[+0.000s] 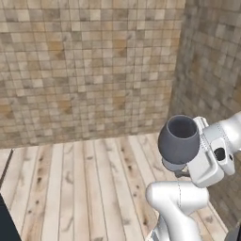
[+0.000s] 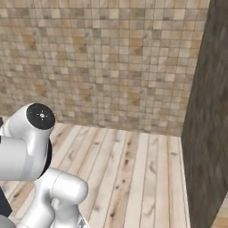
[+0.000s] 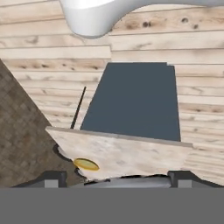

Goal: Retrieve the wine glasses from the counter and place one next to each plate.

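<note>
Down at the claw [image 3: 118, 177], the two dark finger tips sit wide apart, clamped around the bowl of the big smoky grey-blue stemmed wine glass [image 1: 179, 141]. So it's gripping the glass. In the left base view the glass is upright in mid-air, just beside the white hand, well above the pale wood plank floor [image 1: 84, 188].

Past the tips, the hand view shows a beige marbled stone top [image 3: 131, 153] with a dark-blue side panel [image 3: 131, 100] under it. A small yellow-rimmed round plate [image 3: 86, 164] sits near one edge of that top, too small to make out much.

Behind it all is a tan small-tile wall [image 1: 84, 66], meeting a darker shadowed tile wall [image 2: 209, 111] at the corner.
</note>
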